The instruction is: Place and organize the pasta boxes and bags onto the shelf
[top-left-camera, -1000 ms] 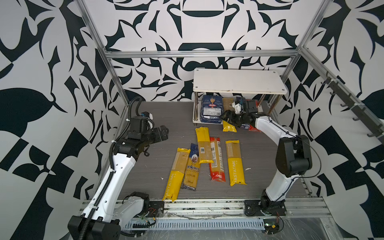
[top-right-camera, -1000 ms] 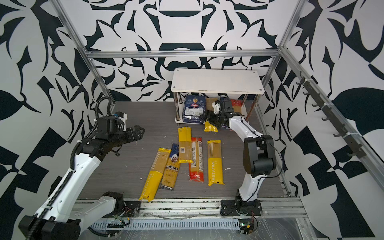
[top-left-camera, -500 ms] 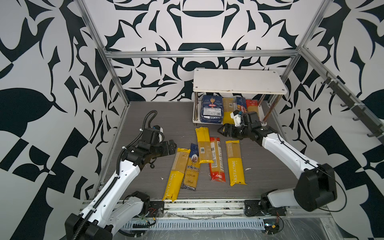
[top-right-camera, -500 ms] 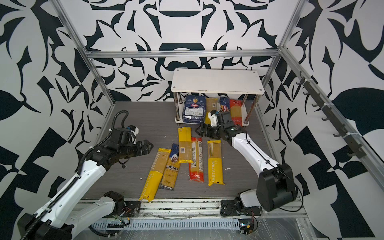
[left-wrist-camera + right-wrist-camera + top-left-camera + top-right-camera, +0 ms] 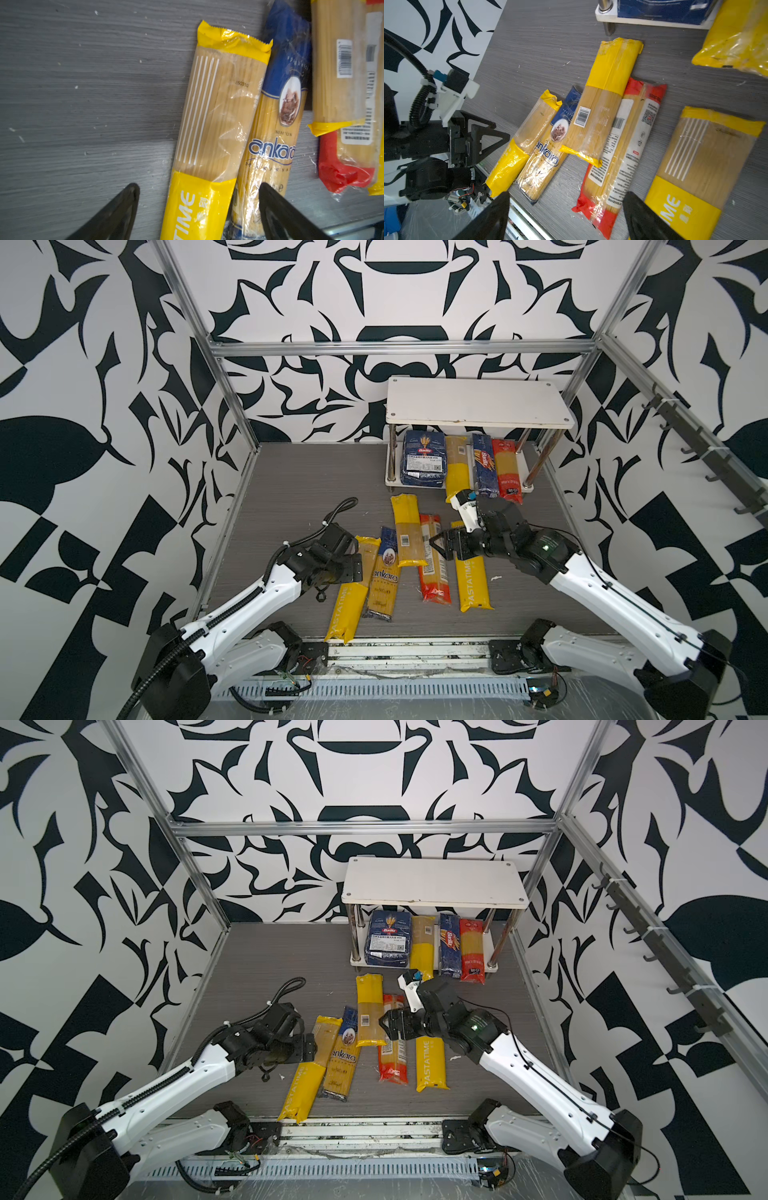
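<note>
The shelf (image 5: 478, 404) (image 5: 432, 880) stands at the back. Its lower tier holds the wide pasta box (image 5: 422, 462), a yellow bag (image 5: 456, 470), the narrow pasta box (image 5: 484, 468) and a red bag (image 5: 506, 470). Several bags lie on the floor. My left gripper (image 5: 358, 562) (image 5: 198, 187) is open, astride the yellow end of the leftmost PASTATIME bag (image 5: 351, 593) (image 5: 216, 124), with the ankara bag (image 5: 384, 576) (image 5: 276, 145) at its other finger. My right gripper (image 5: 440, 547) (image 5: 569, 199) hangs open over the red floor bag (image 5: 432, 562) (image 5: 618, 158), holding nothing.
A yellow barcode bag (image 5: 407, 531) overlaps the ankara and red bags. Another PASTATIME bag (image 5: 471, 576) lies under my right wrist. The shelf's top board is bare. Patterned walls and metal frame posts (image 5: 232, 393) close in the grey floor (image 5: 299, 489).
My right gripper has drawn back from the shelf to above the floor bags, leaving the yellow bag on the lower tier. The left gripper has moved right, onto the leftmost bag.
</note>
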Tool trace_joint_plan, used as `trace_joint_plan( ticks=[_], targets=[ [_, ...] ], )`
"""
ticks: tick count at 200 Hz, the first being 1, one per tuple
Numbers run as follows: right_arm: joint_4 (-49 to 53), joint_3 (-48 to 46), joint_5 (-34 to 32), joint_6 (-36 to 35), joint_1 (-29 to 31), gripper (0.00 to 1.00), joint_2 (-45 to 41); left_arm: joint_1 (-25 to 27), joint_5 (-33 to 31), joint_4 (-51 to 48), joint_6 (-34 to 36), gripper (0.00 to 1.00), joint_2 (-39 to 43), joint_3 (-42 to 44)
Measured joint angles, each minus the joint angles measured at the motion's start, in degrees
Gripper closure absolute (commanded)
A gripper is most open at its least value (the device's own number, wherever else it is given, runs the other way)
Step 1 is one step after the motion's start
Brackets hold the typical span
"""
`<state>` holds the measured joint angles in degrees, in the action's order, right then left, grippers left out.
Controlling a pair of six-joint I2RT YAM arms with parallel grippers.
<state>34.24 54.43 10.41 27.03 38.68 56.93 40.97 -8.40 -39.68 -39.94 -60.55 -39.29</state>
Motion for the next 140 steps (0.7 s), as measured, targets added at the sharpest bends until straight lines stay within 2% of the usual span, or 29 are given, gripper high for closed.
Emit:
trace_joint_plan(
  ticks=[53,140],
  targets=[
    [1.25,-2.69,-1.31,-0.07,0.0,0.11,-1.68,8.22,-2.6,1.01,-4.76,0.12,-6.97,0.11],
    [-0.15,-3.41,-1.31,-0.85,0.0,0.11,-0.2,8.94,-4.48,2.8,-6.51,0.37,-17.64,-0.74]
  ],
)
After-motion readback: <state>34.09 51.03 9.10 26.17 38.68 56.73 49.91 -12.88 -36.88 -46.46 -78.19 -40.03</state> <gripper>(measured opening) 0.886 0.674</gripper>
